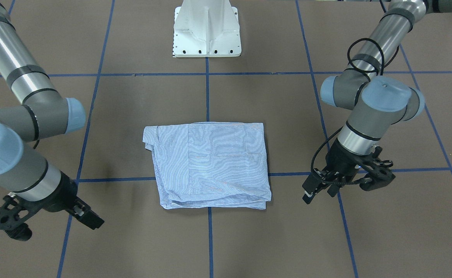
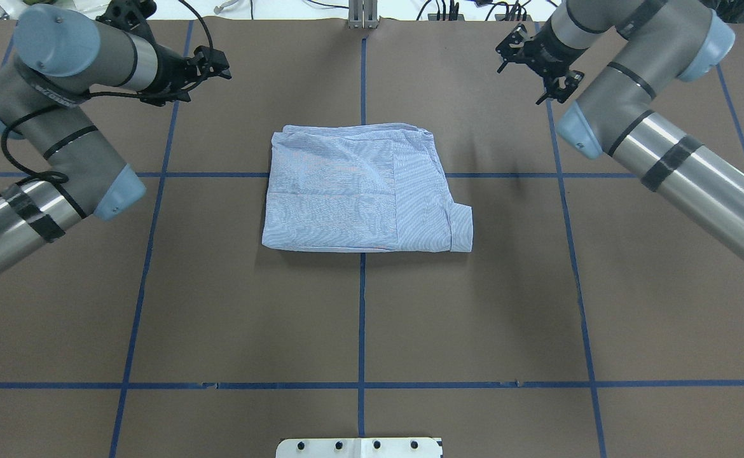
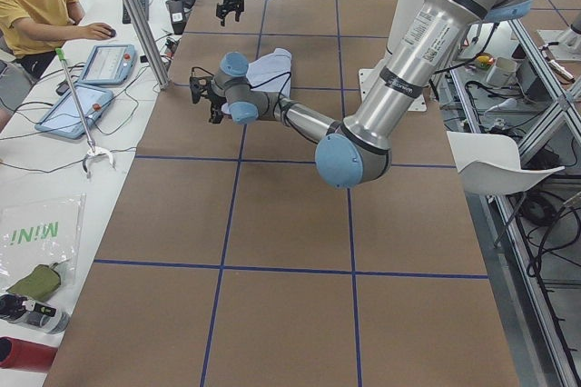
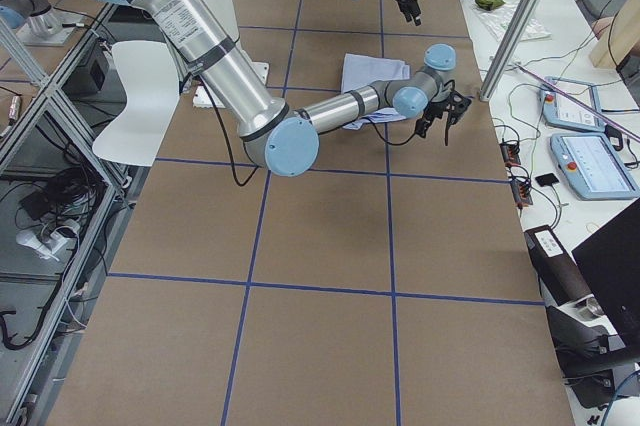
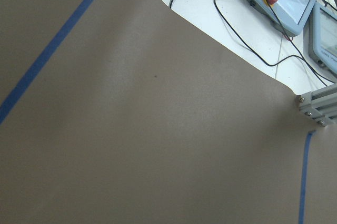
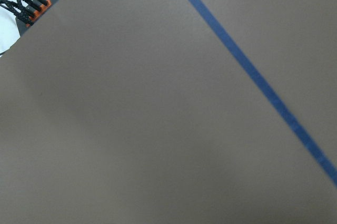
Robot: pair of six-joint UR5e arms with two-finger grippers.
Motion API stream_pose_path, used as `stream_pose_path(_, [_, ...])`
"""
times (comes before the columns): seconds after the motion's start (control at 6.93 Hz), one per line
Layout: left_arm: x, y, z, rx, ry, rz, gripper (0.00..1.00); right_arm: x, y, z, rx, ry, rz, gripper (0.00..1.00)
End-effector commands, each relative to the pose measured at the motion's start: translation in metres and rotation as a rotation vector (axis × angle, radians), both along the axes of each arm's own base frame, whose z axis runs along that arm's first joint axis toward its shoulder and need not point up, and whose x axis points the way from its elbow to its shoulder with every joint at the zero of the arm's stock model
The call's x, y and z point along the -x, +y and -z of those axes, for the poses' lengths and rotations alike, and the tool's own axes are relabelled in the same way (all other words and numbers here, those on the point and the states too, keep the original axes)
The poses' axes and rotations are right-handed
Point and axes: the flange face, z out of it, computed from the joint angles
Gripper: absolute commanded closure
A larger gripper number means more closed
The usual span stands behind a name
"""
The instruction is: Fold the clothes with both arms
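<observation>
Black and two-fingered, the left gripper (image 1: 372,182) hovers over the brown table (image 1: 133,231) on one side, and the matching right gripper (image 1: 13,229) hovers on the other. Neither holds anything (their jaws stand wide apart). Between them, well apart from both, the light blue-and-white finely striped shirt (image 1: 210,162) lies flat. It is folded into a rough rectangle across a blue tape line (image 1: 209,239) at the table's middle, in front of the white pedestal base (image 1: 206,31).
</observation>
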Motion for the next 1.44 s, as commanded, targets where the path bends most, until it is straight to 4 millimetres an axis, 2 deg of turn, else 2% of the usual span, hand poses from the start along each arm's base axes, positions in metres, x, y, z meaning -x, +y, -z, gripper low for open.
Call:
stream_pose_path(0.0, [0.082, 0.019, -0.052, -0.192, -0.136, -0.158, 0.00, -0.104, 0.007, -0.085, -0.205, 0.102, 0.164, 0.00])
stream_pose_path(0.14, [0.133, 0.029, -0.097, -0.264, -0.220, -0.228, 0.00, -0.162, 0.006, -0.109, -0.252, 0.125, 0.218, 0.00])
stream_pose_path(0.29, [0.181, 0.040, -0.142, -0.327, -0.312, -0.286, 0.00, -0.205, 0.035, -0.144, -0.301, 0.172, 0.286, 0.00])
stream_pose_path(0.43, [0.230, 0.059, -0.184, -0.384, -0.361, -0.362, 0.00, -0.248, 0.064, -0.176, -0.311, 0.202, 0.309, 0.00])
stream_pose_path(0.58, [0.284, 0.067, -0.197, -0.383, -0.318, -0.364, 0.00, -0.266, 0.108, -0.206, -0.301, 0.212, 0.330, 0.00])
stream_pose_path(0.72, [0.319, 0.083, -0.210, -0.358, -0.267, -0.352, 0.00, -0.279, 0.138, -0.222, -0.283, 0.216, 0.328, 0.00])
stream_pose_path(0.87, [0.341, 0.096, -0.211, -0.353, -0.266, -0.321, 0.00, -0.284, 0.149, -0.232, -0.266, 0.218, 0.327, 0.00])
stream_pose_path(1.01, [0.344, 0.108, -0.211, -0.356, -0.264, -0.321, 0.00, -0.299, 0.153, -0.238, -0.259, 0.223, 0.309, 0.00])
stream_pose_path(1.15, [0.347, 0.135, -0.223, -0.394, -0.297, -0.361, 0.00, -0.305, 0.155, -0.241, -0.266, 0.227, 0.314, 0.00])
stream_pose_path(1.3, [0.347, 0.139, -0.226, -0.376, -0.299, -0.369, 0.00, -0.307, 0.159, -0.245, -0.266, 0.229, 0.327, 0.00])
